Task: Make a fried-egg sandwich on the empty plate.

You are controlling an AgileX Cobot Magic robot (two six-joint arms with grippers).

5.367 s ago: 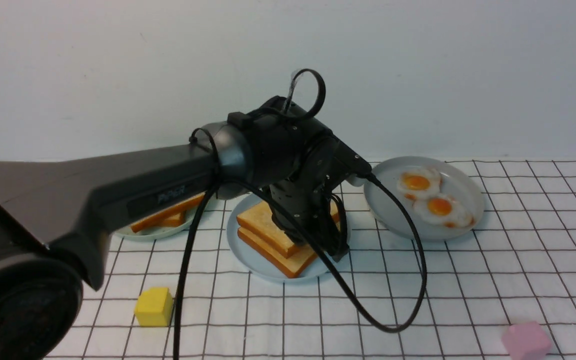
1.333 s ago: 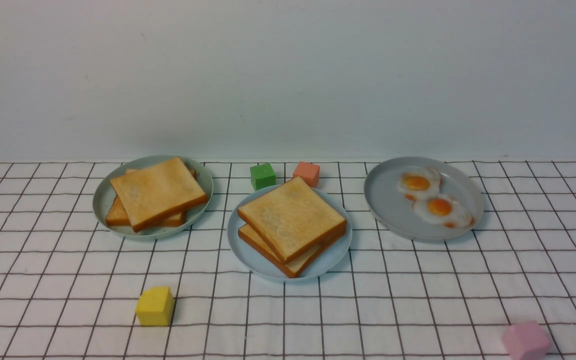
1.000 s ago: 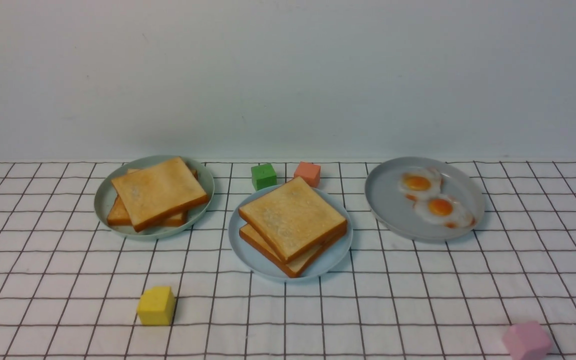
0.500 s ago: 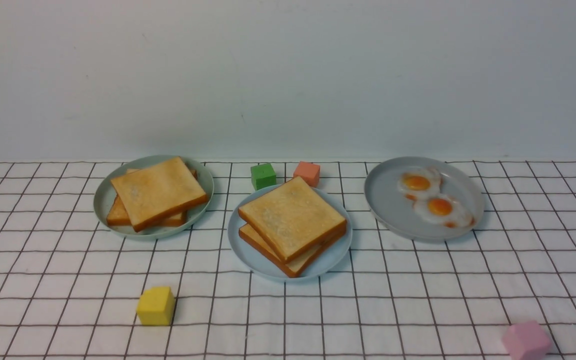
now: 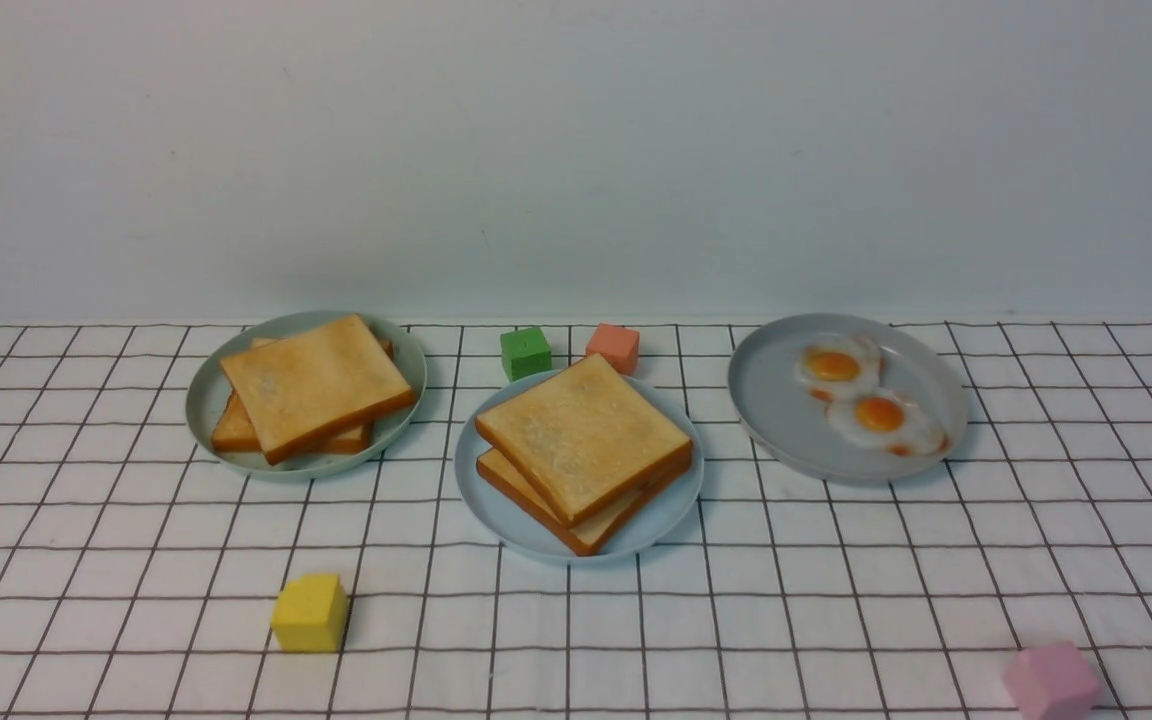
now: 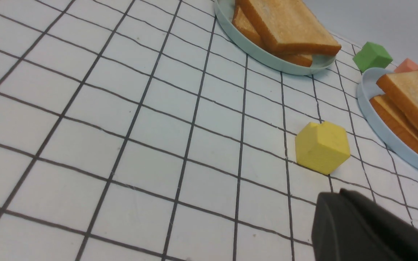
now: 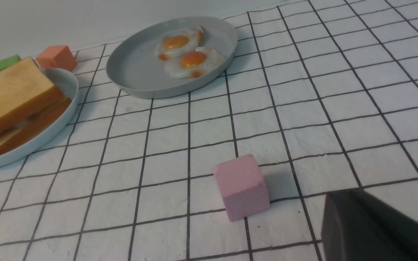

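Note:
The fried-egg sandwich (image 5: 581, 450) lies on the light blue plate (image 5: 496, 515) at the middle of the table, two toast slices stacked. In the right wrist view a pale sliver shows between the slices of the sandwich (image 7: 13, 98). Neither arm appears in the front view. My left gripper (image 6: 339, 192) is shut on nothing, low over the cloth just short of the yellow cube (image 6: 321, 146). My right gripper (image 7: 350, 194) is also shut and empty, beside the pink cube (image 7: 241, 185).
A pale grey-green plate (image 5: 206, 400) at the back left carries plain toast slices (image 5: 311, 385). A grey plate (image 5: 776, 410) at the back right holds two fried eggs (image 5: 856, 390). A green cube (image 5: 525, 352) and a salmon cube (image 5: 613, 347) sit behind the blue plate.
The left arm that hung over the sandwich several seconds ago has drawn back out of the front view. Nothing on the table has moved in the last second.

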